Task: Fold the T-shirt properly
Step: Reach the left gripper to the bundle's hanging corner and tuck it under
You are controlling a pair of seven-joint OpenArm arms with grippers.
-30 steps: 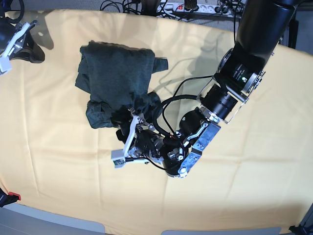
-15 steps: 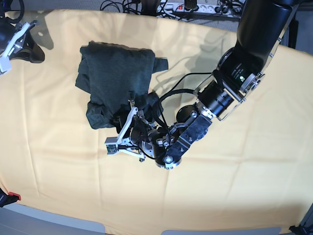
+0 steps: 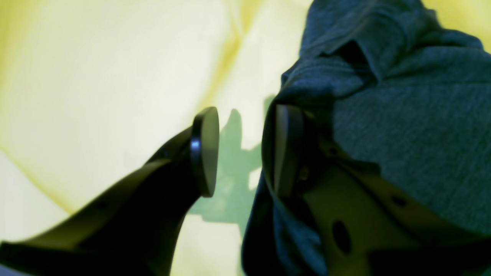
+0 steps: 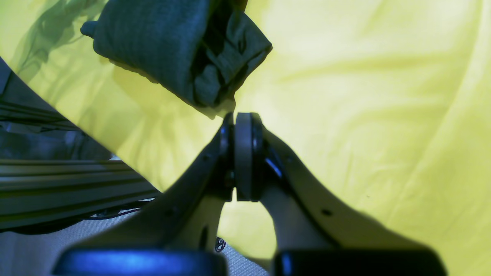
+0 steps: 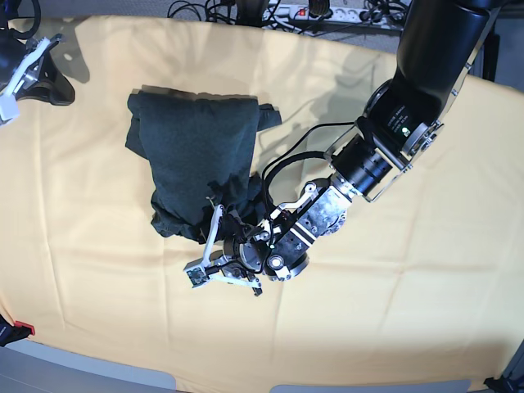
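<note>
The T-shirt (image 5: pixel 195 160) is a dark charcoal knit, bunched into a rough oblong with thick rolled folds, lying on the yellow cloth (image 5: pixel 393 311) that covers the worktop, left of centre and toward the far side in the base view. A small flap juts from its far right corner, and its near end is lumpy and uneven. The left tool (image 5: pixel 210 255) sits at that near end, its jaws apart with a clear gap and nothing between them; in the left wrist view one pad (image 3: pixel 285 149) presses against the shirt's edge while the other pad (image 3: pixel 205 151) stands over bare cloth. The right tool (image 4: pixel 242 153) is closed tight on nothing, parked at the worktop's far left corner, well apart from the shirt. Open cloth lies broad to the right and toward the near edge; cables and a power strip (image 5: pixel 315 11) run along the far edge. The left arm's wrist and cables cover the shirt's near right corner in the base view, and the left wrist view is soft and close, so the folds beneath cannot be made out.
</note>
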